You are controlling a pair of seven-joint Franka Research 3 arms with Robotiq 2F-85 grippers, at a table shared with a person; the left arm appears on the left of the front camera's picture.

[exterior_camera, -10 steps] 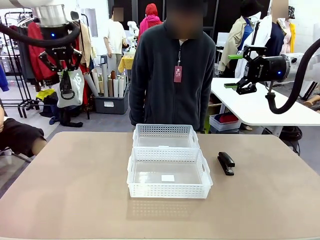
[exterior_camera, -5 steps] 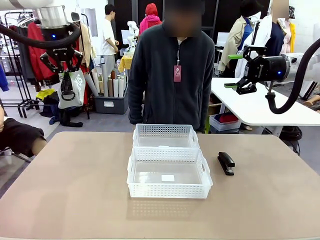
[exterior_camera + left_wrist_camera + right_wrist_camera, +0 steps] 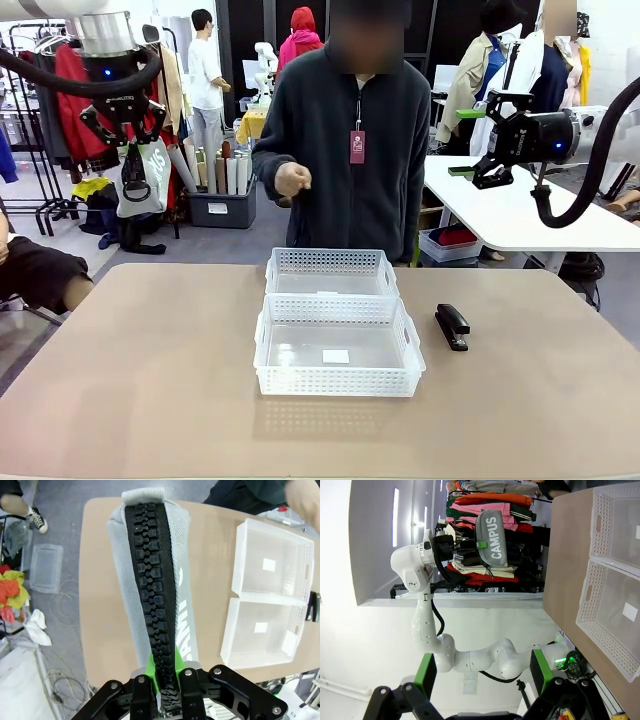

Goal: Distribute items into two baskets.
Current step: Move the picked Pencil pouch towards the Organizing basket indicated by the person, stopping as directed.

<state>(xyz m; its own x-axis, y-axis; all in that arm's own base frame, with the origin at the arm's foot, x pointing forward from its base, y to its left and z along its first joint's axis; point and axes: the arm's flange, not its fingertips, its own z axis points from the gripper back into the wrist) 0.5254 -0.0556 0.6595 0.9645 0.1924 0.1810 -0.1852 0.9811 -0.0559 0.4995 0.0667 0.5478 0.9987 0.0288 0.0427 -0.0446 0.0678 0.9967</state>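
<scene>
Tan tabletop (image 3: 150, 380) fills the foreground of a busy workshop with clothing racks behind it. Two translucent white lattice baskets sit at its centre, touching end to end, a near basket (image 3: 338, 382) and a far basket (image 3: 331, 272). Both look empty apart from a small white label on each floor, and they seem placed midway so either arm can reach them. A small black stapler (image 3: 452, 326) lies flat on the table just beside the near basket's right wall, on the right arm's side. The grey zip pouch (image 3: 140, 178), with white "CAMPUS" lettering, hangs high above the table's left far part, well apart from the baskets. The left gripper (image 3: 130, 150) has its jaws clamped on the pouch's upper end, and the wrist view shows the green pads pinching the black zipper edge. Held this way the pouch dangles long and narrow, which probably keeps it clear of the basket walls and easy to lower in. The right gripper (image 3: 466, 142) is raised over the table's right side, turned sideways, with its jaws spread wide and nothing between them, likely free for the stapler. A person (image 3: 345, 150) in a dark fleece stands at the far edge behind the baskets, one hand (image 3: 292, 180) loosely closed at chest height.
</scene>
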